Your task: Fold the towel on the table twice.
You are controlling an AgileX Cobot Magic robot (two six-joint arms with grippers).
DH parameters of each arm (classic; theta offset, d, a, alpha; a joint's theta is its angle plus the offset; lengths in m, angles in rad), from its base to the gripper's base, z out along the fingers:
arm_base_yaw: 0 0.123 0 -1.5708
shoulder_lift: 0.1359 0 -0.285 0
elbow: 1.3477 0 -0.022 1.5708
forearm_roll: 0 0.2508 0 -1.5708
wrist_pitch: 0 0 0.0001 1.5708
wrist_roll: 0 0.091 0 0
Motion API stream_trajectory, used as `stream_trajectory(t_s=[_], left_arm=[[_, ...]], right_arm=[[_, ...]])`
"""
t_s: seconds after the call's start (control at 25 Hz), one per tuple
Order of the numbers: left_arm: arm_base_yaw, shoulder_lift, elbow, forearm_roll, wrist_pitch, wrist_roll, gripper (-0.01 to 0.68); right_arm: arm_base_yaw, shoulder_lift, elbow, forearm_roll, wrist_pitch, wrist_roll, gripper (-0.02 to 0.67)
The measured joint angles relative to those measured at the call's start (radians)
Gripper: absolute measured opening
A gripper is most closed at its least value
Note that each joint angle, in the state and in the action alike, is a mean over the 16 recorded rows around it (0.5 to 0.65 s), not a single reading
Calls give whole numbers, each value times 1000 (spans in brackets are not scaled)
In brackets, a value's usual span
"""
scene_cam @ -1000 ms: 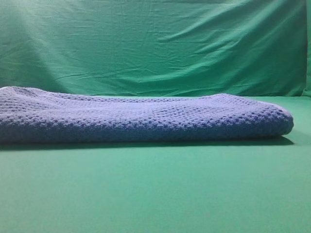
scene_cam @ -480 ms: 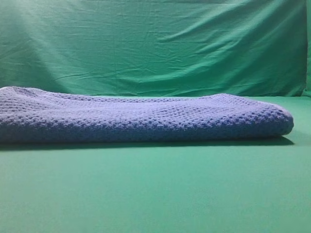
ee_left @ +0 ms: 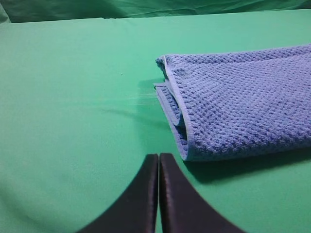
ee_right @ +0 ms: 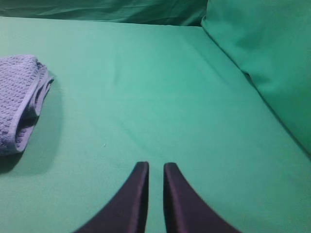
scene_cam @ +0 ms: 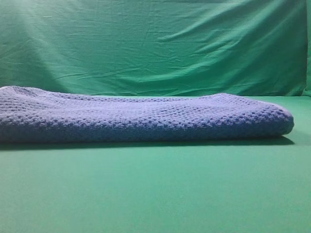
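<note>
The blue-grey waffle-knit towel [scene_cam: 146,119] lies folded in stacked layers on the bright green table [scene_cam: 155,189]. It runs past the left edge of the exterior view. In the left wrist view its layered end with pale edging [ee_left: 243,107] lies ahead and to the right of my left gripper [ee_left: 159,158], which is shut, empty and apart from it. In the right wrist view the towel's rounded folded end [ee_right: 19,102] lies far left of my right gripper [ee_right: 155,167], whose fingers stand almost together with a thin gap and hold nothing. Neither gripper shows in the exterior view.
A wrinkled green backdrop cloth [scene_cam: 155,43] hangs behind the table and also drapes at the right of the right wrist view [ee_right: 262,48]. Bare green table surface [ee_left: 73,97] lies left of the towel and in front of it.
</note>
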Motion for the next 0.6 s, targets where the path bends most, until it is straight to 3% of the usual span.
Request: stream_trajectory(t_s=[0.6], left_arm=[[0, 0, 0, 0, 0, 0, 0]], right_arm=[[0, 0, 0, 0, 0, 0, 48]])
